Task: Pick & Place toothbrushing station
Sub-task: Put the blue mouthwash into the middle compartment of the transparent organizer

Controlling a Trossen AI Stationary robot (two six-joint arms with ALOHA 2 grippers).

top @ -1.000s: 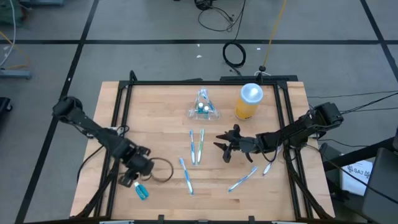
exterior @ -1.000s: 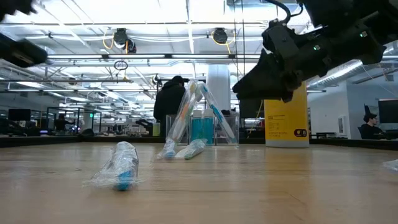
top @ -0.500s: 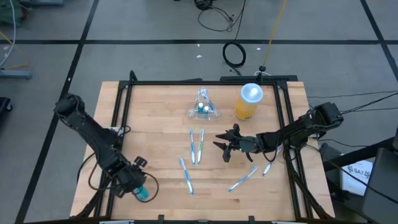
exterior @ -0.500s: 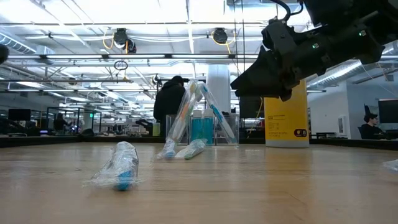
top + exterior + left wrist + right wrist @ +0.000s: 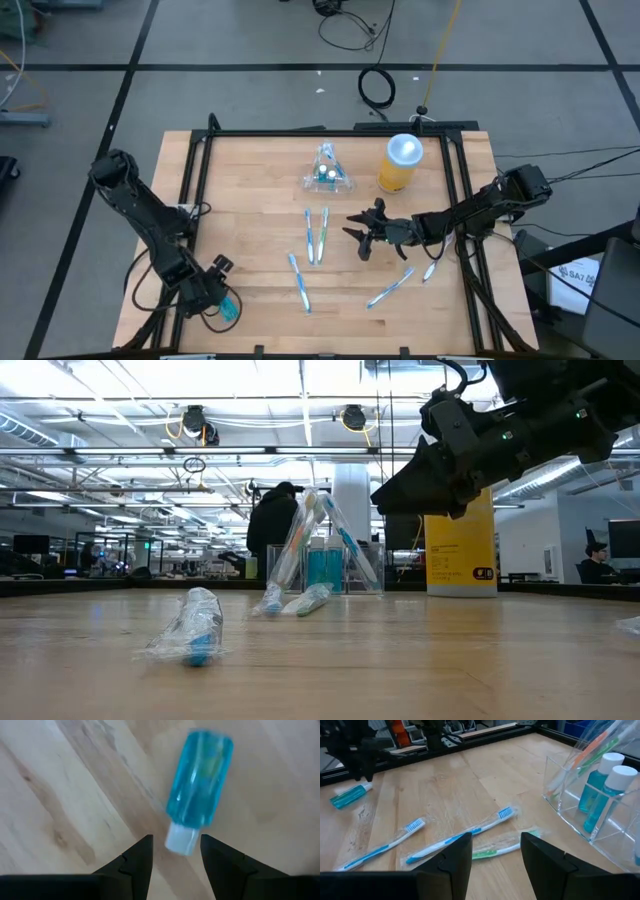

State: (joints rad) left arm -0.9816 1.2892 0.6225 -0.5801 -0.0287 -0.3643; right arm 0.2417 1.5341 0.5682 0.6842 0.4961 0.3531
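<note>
The toothbrushing station (image 5: 327, 176) is a clear plastic holder with small blue bottles and toothbrushes in it; it stands on its base at the table's far middle and also shows in the low view (image 5: 322, 555) and the right wrist view (image 5: 600, 785). My left gripper (image 5: 214, 297) is open at the near left, low over a small blue bottle (image 5: 200, 780) that lies on its side. The bottle's white cap (image 5: 181, 840) lies between the fingertips without touching them. My right gripper (image 5: 362, 236) is open and empty, above the table right of the middle.
A yellow jar with a white lid (image 5: 400, 163) stands right of the station. Several wrapped toothbrushes lie on the wood: two side by side (image 5: 316, 236), one nearer (image 5: 299, 281), two at the right (image 5: 390, 290). A black frame (image 5: 330, 131) borders the table.
My left gripper has gone toward the table's near edge and down, from beyond the blue bottle to just over its cap end. The bottle has stayed where it was. My right gripper has kept still.
</note>
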